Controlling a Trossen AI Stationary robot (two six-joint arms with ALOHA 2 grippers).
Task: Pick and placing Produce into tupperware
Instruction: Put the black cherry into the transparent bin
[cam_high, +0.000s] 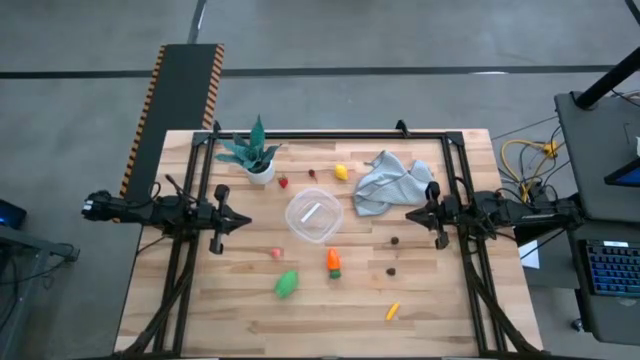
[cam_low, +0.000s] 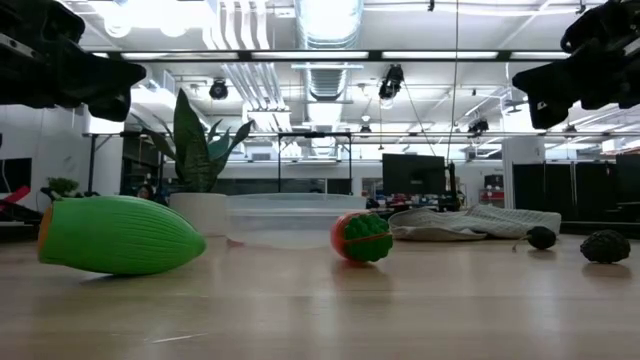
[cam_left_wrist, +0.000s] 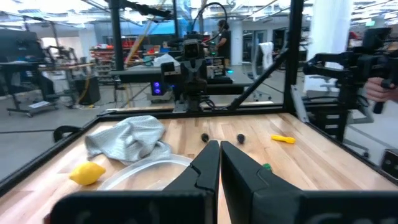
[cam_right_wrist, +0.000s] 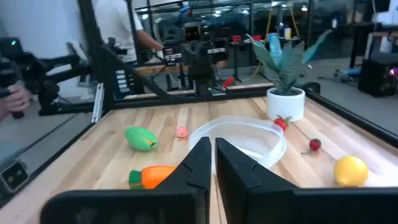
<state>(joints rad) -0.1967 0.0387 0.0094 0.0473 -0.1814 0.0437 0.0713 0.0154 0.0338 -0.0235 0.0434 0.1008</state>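
your produce is tiny and round, so a piece could roll or squirt from the jaws, and the light tupperware (cam_high: 314, 218) may get nudged. the left gripper (cam_high: 243, 221) and right gripper (cam_high: 412, 214) flank the tupperware, raised, fingers together, holding nothing. green piece (cam_high: 287, 284), orange piece (cam_high: 333, 262) and lemon (cam_high: 341, 172) lie around it.
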